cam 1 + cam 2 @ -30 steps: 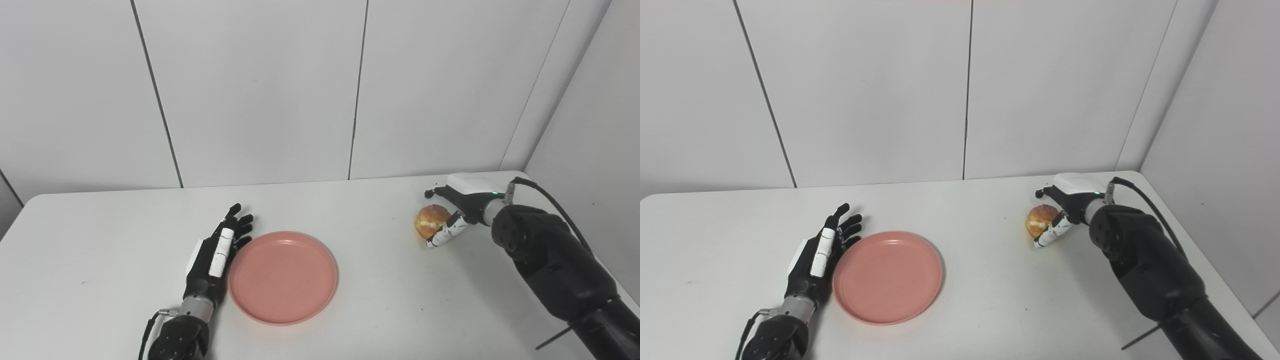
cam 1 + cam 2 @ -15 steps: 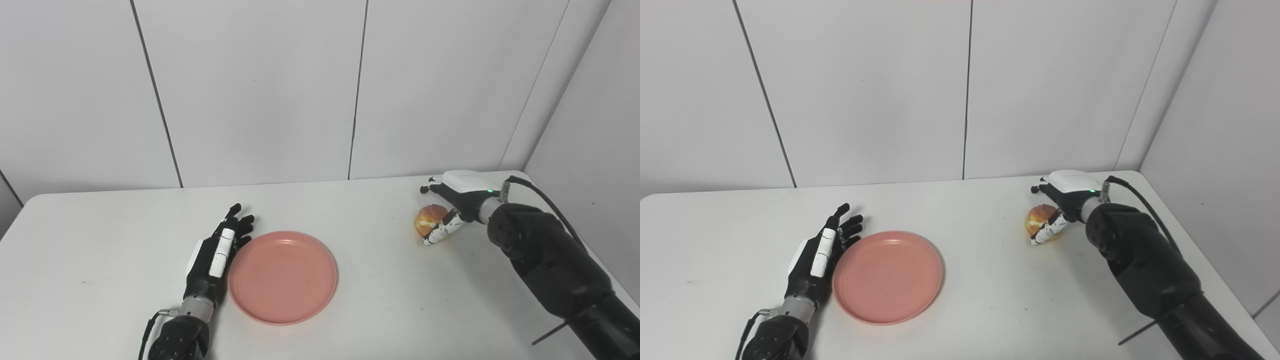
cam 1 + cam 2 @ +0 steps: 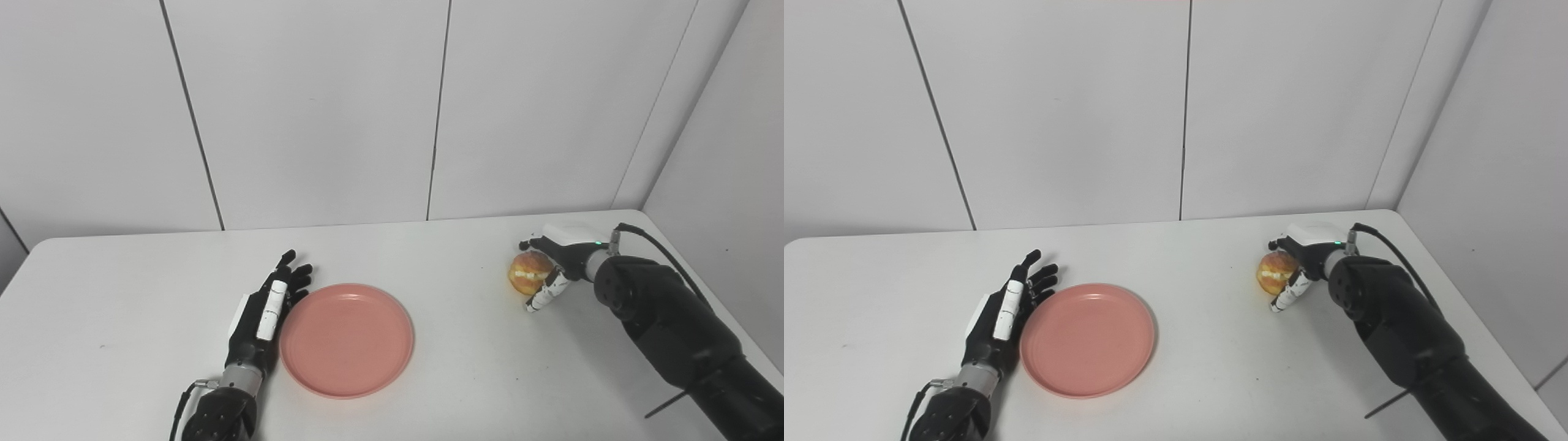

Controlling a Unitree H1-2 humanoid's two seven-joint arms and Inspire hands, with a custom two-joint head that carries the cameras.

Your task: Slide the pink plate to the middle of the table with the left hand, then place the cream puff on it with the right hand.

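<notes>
The pink plate (image 3: pixel 346 340) lies empty on the white table, left of the middle. My left hand (image 3: pixel 267 306) rests on its side along the plate's left rim, open, fingers pointing away from me and touching or nearly touching the rim. Far right, the cream puff (image 3: pixel 530 272), golden with a cream line, sits at table level. My right hand (image 3: pixel 558 260) is closed around it: dark fingers curl over its top and back, and the white thumb (image 3: pixel 544 295) lies at its near right side. The right forearm (image 3: pixel 661 324) comes in from the lower right.
The table (image 3: pixel 465 367) is white, with its back edge against a panelled wall and its right edge close to the right arm. A thin cable (image 3: pixel 670 248) loops behind the right wrist. Bare tabletop lies between the plate and the puff.
The right hand has moved slightly nearer me, its fingers still behind the cream puff, and the wrist has dropped slightly; the puff has turned a little in the grasp. The left hand and plate have stayed put.
</notes>
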